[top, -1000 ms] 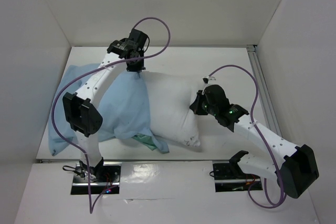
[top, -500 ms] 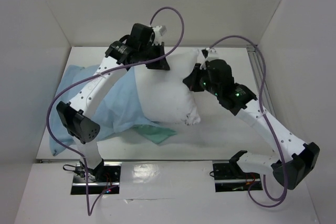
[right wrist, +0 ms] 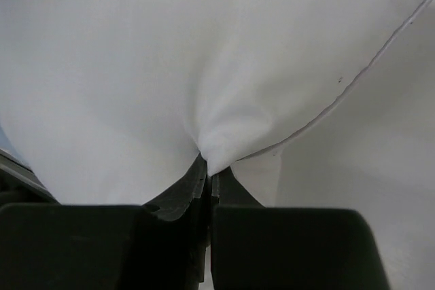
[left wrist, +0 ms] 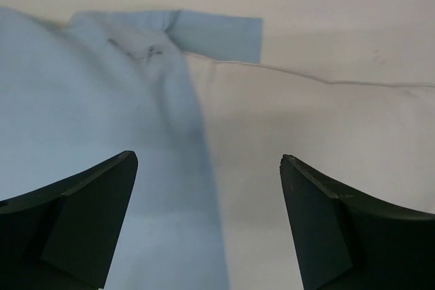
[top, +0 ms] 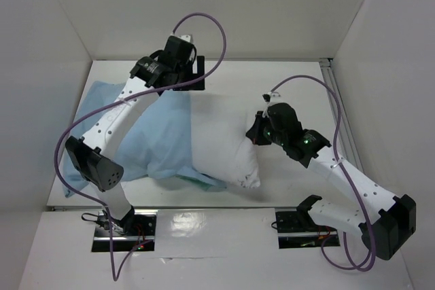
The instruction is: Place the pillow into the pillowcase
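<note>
White walls box in the bench (top: 299, 79). At its middle lies the pillow (top: 224, 144), flat again after being hoisted toward the far edge a moment ago. Its left half sits inside the pillowcase (top: 153, 137), whose closed end trails toward the left edge. The left gripper (left wrist: 207, 162) has just let go of the case's far hem — jaws wide, holding nothing. The right gripper (right wrist: 207, 168) stays pinched on the pillow's bare right end — the hem probably needs a fresh hold before another tug.
</note>
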